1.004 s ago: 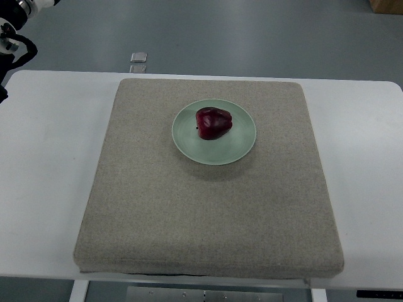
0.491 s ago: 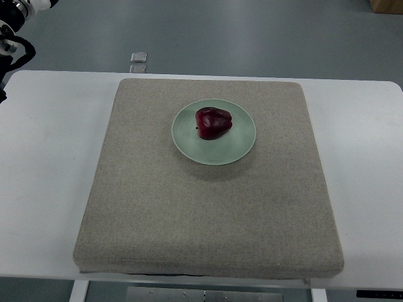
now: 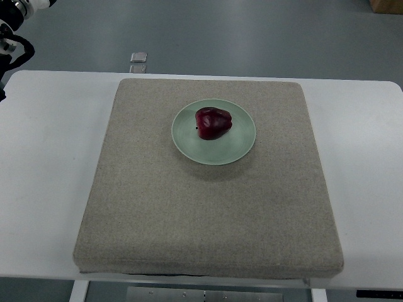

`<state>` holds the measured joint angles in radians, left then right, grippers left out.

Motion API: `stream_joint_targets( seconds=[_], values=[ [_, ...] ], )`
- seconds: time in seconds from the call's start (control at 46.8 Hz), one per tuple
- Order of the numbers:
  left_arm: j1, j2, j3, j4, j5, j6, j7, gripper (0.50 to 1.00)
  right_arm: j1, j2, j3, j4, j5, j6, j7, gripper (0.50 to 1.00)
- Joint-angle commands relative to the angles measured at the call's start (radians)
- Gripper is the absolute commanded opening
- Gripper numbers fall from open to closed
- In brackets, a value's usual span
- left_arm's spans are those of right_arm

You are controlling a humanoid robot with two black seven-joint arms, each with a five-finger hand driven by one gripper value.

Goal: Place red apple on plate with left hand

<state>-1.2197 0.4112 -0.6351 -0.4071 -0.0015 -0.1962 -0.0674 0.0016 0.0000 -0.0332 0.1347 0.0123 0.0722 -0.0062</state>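
A dark red apple [image 3: 213,123] sits on a pale green plate [image 3: 236,146], a little left of and behind the plate's centre. The plate rests on the far half of a grey-beige fabric mat [image 3: 208,214]. Nothing touches the apple. Only a piece of my left arm [image 3: 12,31], white and black with a looped cable, shows at the top left corner, far from the plate. Its hand lies outside the picture. My right arm does not show.
The mat covers most of a white table [image 3: 44,176], which has bare strips to the left and right. A small grey square object [image 3: 139,57] lies on the floor beyond the table's far edge. A brown box corner [image 3: 387,5] shows at the top right.
The piece of left arm at the top left corner has drawn slightly further out of the picture. The apple and plate have not moved.
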Motion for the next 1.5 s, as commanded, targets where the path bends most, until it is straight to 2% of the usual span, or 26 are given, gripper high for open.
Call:
stream_joint_targets(
  seconds=[0.0, 0.406, 0.748, 1.474],
  values=[
    [0.005, -0.017, 0.0, -0.001, 0.0, 0.004, 0.0, 0.999, 0.0, 0.0, -0.001, 0.0, 0.0, 0.0, 0.0, 0.932],
    [0.043, -0.147, -0.003, -0.001, -0.002, 0.004, 0.0, 0.999, 0.0, 0.0, -0.001, 0.0, 0.0, 0.0, 0.0, 0.932],
    [0.048, -0.218, -0.017, -0.007, -0.003, 0.004, 0.0, 0.999, 0.0, 0.0, 0.001, 0.0, 0.0, 0.0, 0.0, 0.93],
    [0.042, -0.219, -0.015, -0.004, -0.002, 0.006, 0.0, 0.999, 0.002, 0.0, -0.005, 0.017, -0.005, 0.012, -0.003, 0.932]
  ],
)
